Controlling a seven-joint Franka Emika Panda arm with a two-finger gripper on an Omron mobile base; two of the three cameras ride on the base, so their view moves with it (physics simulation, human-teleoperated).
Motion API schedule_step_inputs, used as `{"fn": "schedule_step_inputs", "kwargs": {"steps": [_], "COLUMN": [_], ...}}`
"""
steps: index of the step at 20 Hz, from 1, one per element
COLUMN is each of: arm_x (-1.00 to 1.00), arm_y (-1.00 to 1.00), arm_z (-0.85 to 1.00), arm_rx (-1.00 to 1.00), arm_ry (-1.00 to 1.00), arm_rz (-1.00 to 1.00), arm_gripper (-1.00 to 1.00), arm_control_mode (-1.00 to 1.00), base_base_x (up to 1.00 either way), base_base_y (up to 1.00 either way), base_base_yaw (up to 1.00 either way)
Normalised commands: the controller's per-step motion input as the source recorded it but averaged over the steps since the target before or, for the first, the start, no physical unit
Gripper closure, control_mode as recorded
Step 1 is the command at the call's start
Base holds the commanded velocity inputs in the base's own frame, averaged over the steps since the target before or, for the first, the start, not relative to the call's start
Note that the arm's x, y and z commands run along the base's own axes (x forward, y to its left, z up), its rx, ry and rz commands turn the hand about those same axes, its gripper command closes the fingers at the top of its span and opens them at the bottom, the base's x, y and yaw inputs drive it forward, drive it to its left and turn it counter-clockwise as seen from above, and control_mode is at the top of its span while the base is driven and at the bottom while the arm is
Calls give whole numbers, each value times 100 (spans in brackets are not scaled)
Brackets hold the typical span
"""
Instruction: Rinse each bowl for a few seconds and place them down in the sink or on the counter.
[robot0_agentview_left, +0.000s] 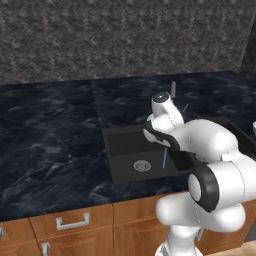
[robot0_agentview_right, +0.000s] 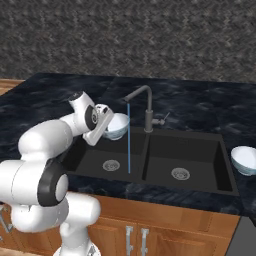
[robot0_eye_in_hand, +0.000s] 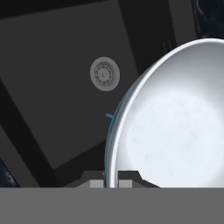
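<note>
Here the counter (robot0_agentview_right: 45, 95) runs glossy black around the sink (robot0_agentview_right: 220, 150), which serves as the landmark. The sink is a matte black double basin, with a round silver drain (robot0_agentview_right: 111, 165) in the left basin and another drain (robot0_agentview_right: 180, 173) in the right basin. Behind the divider between the basins stands the dark gooseneck faucet (robot0_agentview_right: 145, 102), and a thin blue stream of water (robot0_agentview_right: 128, 145) falls from its spout into the left basin.

Above the left basin, just beside that stream, the held bowl (robot0_agentview_right: 118, 125) hangs roughly upright. The gripper (robot0_agentview_right: 106, 121) is clamped on this bowl's rim, with the rim pinched between the two fingertips (robot0_eye_in_hand: 97, 183) in the hand view.

The second bowl (robot0_agentview_right: 244, 159) sits upright on the counter just right of the sink's right edge, well apart from the held bowl.
</note>
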Motion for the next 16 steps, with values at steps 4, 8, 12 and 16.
{"fn": "schedule_step_inputs", "kwargs": {"steps": [4,8,12,16], "arm_x": [31,33,35,-3], "arm_y": [-3,-6,-9,4], "arm_z": [-10,-15,-13,8], "arm_rx": [-1,-1,0,-1], "arm_ry": [0,0,0,-1], "arm_rz": [0,0,0,0], "arm_gripper": [100,100,100,100], "arm_control_mode": [-100,-100,-100,-100], "base_base_x": [0,0,0,0], "base_base_y": [0,0,0,0], "base_base_yaw": [0,0,0,0]}}
